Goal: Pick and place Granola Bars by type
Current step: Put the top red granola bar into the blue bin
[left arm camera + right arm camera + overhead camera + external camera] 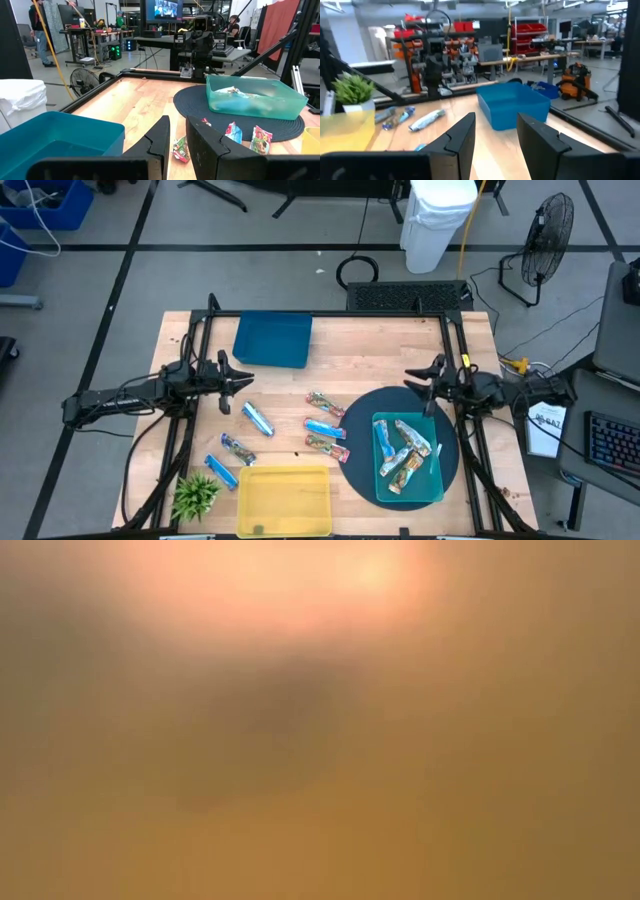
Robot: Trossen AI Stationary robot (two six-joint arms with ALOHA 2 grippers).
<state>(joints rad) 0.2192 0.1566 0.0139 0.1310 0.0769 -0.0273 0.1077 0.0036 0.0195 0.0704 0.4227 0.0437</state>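
Note:
Several granola bars lie flat on the wooden table: three in the middle (325,427) and three nearer the left (240,446), some blue-silver, some multicoloured. Several more bars (405,450) lie in the teal tray (432,488), which stands on a dark round mat (360,412). My left gripper (245,378) (177,122) hangs level above the table's left side, open with nothing between its fingers. My right gripper (410,380) (495,122) hangs level at the right, by the mat's far edge, open and holding nothing. Both point toward the table's middle.
A blue tray (272,340) stands at the far middle, just beyond my left gripper. A yellow tray (285,500) sits at the near edge, with a small green plant (195,495) to its left. Bare wood lies between the two grippers.

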